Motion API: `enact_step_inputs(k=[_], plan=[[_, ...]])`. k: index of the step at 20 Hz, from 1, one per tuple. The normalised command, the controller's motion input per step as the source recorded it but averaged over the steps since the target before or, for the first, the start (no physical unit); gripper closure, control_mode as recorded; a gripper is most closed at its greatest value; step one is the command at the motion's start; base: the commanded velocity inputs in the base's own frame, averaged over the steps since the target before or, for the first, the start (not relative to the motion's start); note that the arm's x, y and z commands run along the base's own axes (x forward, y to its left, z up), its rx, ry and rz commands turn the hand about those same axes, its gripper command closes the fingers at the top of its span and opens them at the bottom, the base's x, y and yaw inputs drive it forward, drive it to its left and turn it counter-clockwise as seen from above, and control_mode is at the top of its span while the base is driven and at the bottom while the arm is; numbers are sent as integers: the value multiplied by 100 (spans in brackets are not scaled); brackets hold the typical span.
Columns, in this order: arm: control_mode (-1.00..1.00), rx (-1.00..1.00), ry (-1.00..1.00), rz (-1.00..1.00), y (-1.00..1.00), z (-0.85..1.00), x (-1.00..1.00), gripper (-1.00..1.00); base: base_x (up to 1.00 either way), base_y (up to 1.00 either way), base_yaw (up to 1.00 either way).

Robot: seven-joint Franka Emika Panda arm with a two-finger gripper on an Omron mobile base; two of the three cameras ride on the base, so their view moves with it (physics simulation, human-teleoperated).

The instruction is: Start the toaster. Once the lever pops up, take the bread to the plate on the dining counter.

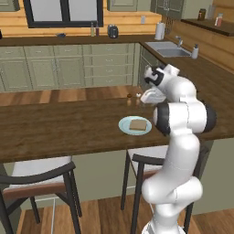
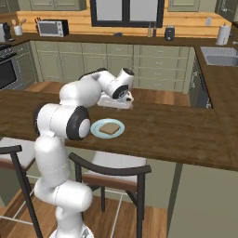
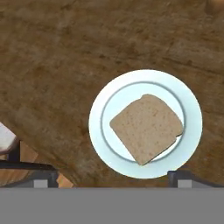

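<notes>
Dining counter [image 1: 59,123] with plate [image 1: 124,126] and bread [image 1: 137,124]. The plate lies flat on the dark wood-grain top, near the slab edge that faces the robot and well apart from the far edge; bare wood extends widely to its left in the left base view and to its right in the right base view. The bread lies flat inside the plate's rim, one corner reaching toward the rim in the hand view, no part overhanging. Two stools [image 1: 41,176] stand tucked under the near edge, one to the left of the arm and one directly behind it. Small items sit on the counter just beyond the plate, partly hidden by the arm. The toaster [image 1: 112,31] stands on the far worktop under the window, well apart from the plate. The arm rises from the floor before the counter, elbow bent high, forearm reaching over the near edge, hand turned downward above the plate. Gripper [image 3: 112,178]: fingers spread wide, the right tip at the plate's near rim, the left tip well left of the plate, nothing between them, apart from bread and plate
</notes>
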Motion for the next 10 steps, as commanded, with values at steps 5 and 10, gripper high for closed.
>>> enact_step_inputs(k=[5, 10], plan=[[-100, -3, 19, -12, 85, 35, -100, -100, 0, 0, 0], [-100, -16, 6, -14, 82, 6, -100, -100, 0, 0, 0]])
